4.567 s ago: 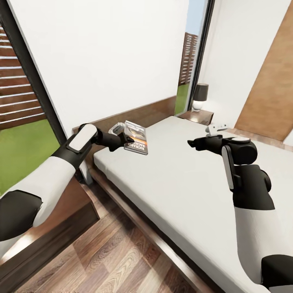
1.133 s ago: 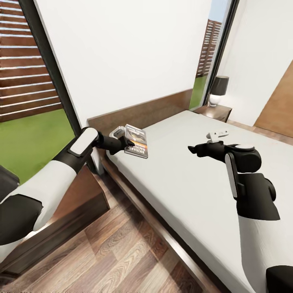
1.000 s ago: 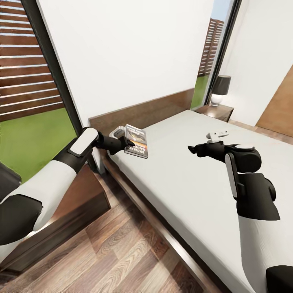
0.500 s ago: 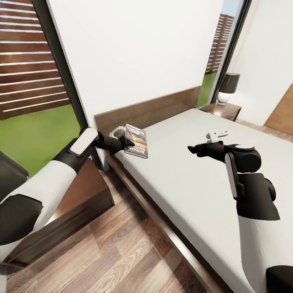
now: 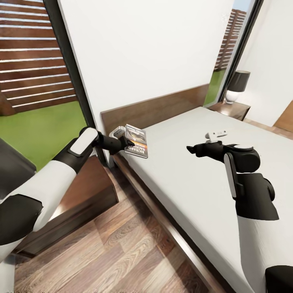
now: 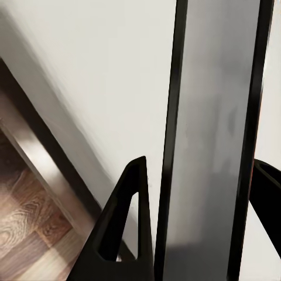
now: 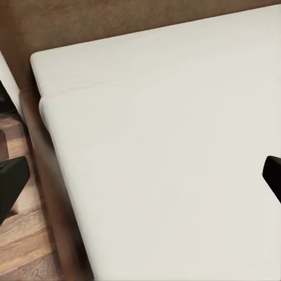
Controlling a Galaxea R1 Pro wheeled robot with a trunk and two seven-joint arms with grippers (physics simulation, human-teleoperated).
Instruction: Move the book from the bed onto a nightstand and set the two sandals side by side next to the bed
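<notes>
Nearest us, our left gripper (image 5: 125, 145) pinches the book (image 5: 136, 140) by one edge and carries it lifted above the corner of the bed (image 5: 195, 179), cover tilted up, so it can travel without dragging on the mattress. In the left wrist view the book's edge (image 6: 213, 146) stands clamped between the fingers (image 6: 126, 228). Below our arm sits the near nightstand (image 5: 81, 195), the likely place to set it. Our right gripper (image 5: 195, 149) hovers spread and empty over the mattress, out of the way. Farther off, a second nightstand (image 5: 234, 109) carries a lamp (image 5: 237, 85).
</notes>
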